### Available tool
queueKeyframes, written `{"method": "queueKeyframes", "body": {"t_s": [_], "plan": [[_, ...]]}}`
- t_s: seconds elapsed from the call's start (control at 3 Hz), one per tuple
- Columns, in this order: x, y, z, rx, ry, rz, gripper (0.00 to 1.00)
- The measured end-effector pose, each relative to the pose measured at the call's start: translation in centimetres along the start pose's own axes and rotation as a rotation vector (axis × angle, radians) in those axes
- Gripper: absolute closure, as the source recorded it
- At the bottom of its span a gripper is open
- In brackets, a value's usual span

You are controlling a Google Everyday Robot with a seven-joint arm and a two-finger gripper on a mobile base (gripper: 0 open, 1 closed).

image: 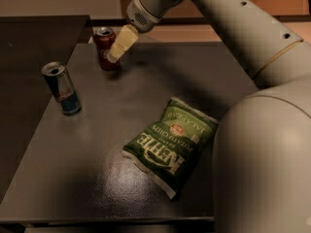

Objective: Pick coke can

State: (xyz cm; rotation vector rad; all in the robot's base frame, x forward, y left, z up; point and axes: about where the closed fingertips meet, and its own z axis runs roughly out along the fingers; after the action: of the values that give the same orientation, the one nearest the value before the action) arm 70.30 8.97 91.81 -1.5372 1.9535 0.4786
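The coke can (102,43), red with a silver top, stands upright at the far left corner of the dark table (87,178). My gripper (118,46) reaches down from the upper right and is still in the air short of the can, overlapping it in the camera view. Part of the can's right side is hidden behind the gripper. The can still stands on the table.
A slimmer blue-and-silver can (61,88) stands upright at the table's left edge. A green Kettle chips bag (170,144) lies flat near the middle right. My arm and body (262,130) fill the right side of the view.
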Motion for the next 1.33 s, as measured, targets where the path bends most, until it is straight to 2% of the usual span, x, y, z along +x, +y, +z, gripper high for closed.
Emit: {"method": "queueKeyframes", "body": {"t_s": [0.33,0.67,1.33], "plan": [[0.5,0.7,1.7,-0.006,-0.017,0.013,0.00],[0.7,0.3,3.3,-0.002,-0.030,0.028,0.00],[0.4,-1.9,5.2,0.019,-0.047,0.064,0.00]]}}
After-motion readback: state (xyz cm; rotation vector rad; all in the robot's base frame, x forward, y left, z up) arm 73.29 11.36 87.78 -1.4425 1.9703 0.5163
